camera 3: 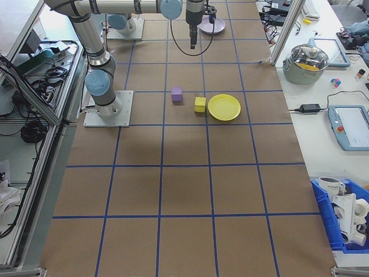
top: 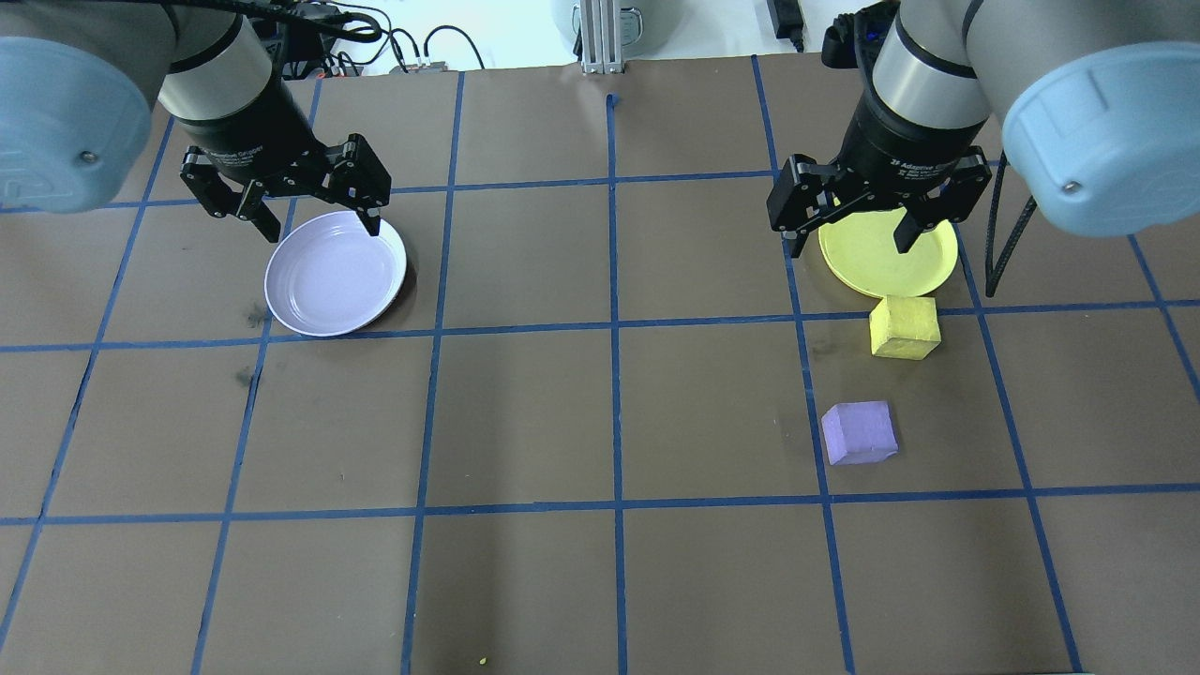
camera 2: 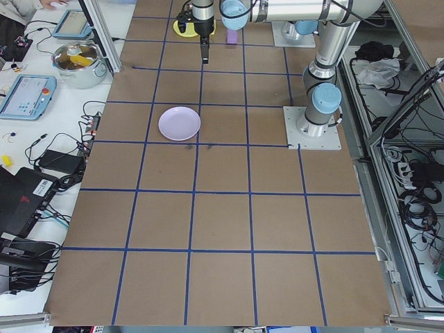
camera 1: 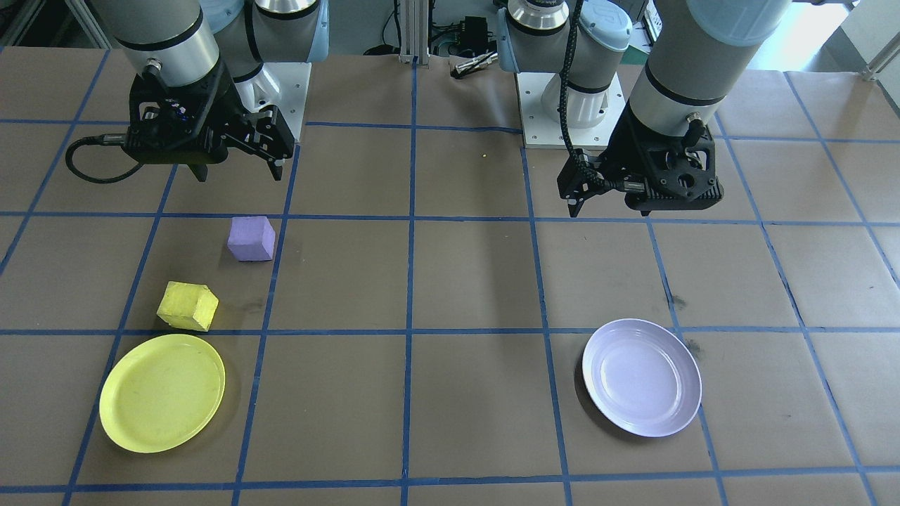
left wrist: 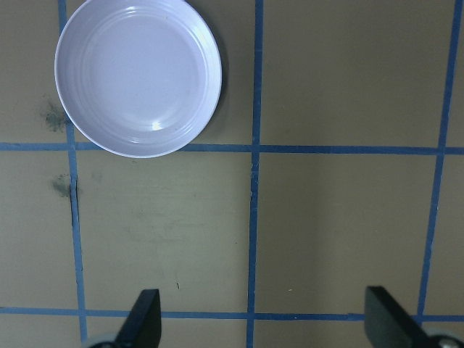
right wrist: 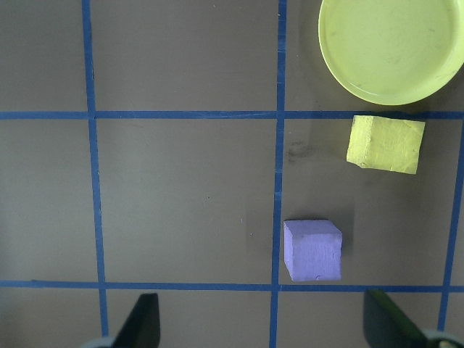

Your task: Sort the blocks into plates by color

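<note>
A light purple block point(camera 1: 251, 239) point(right wrist: 312, 250) and a yellow block point(camera 1: 187, 306) point(right wrist: 385, 143) lie on the brown table, apart from each other. The yellow block sits just beside the yellow plate point(camera 1: 162, 392) point(top: 877, 267), which holds nothing. The lavender plate point(camera 1: 641, 377) point(left wrist: 138, 76) on the other side holds nothing either. My right gripper point(top: 851, 246) point(right wrist: 264, 322) hangs open and high, with both blocks below its camera. My left gripper point(top: 319, 227) point(left wrist: 264, 322) hangs open above the table, near the lavender plate. Nothing is between either pair of fingers.
Blue tape lines point(top: 614, 328) divide the paper-covered table into squares. The two arm bases point(camera 1: 569, 105) stand at the robot's edge. Side benches carry a lidded pot point(camera 3: 308, 60), tablets point(camera 3: 349, 124) and a blue bin point(camera 3: 343, 213).
</note>
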You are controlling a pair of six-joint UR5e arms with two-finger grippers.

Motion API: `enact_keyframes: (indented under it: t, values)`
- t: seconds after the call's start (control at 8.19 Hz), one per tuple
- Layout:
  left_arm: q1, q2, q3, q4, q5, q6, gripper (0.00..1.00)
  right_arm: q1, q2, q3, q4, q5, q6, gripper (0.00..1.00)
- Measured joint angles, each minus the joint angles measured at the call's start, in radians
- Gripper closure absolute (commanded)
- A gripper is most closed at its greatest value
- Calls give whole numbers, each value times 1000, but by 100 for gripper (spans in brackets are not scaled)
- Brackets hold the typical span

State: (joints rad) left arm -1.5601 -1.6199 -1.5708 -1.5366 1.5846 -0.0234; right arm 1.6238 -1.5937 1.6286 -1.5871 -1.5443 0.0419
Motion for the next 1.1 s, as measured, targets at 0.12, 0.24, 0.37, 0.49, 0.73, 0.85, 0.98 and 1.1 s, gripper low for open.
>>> enact_keyframes:
  t: [0.12, 0.24, 0.37, 0.49, 0.73, 0.85, 0.98, 1.1]
  values:
    - [0, -1, 0, 1, 0, 0, 0, -3, 6, -1, 0, -1, -1, 0]
    - [0, -1, 1, 1, 0, -1, 0, -4, 9, -3, 0, 0, 0, 0]
    - [0, -1, 1, 1, 0, -1, 0, -5, 11, -3, 0, 0, -1, 0]
    - [0, -1, 3, 1, 0, -1, 0, -5, 13, -3, 0, 0, -1, 0]
    - [0, 4, 7, 0, 1, -1, 0, -7, 14, -3, -1, -1, -1, 0]
    - [1, 5, 7, 0, 2, -1, 0, -7, 15, -3, -3, -1, -1, 0]
    - [1, 6, 5, 0, 1, -1, 0, -9, 16, -3, -5, -1, -1, 0]
    - [0, 7, 7, 0, 1, -1, 0, -19, 20, -3, -7, -1, -1, 0]
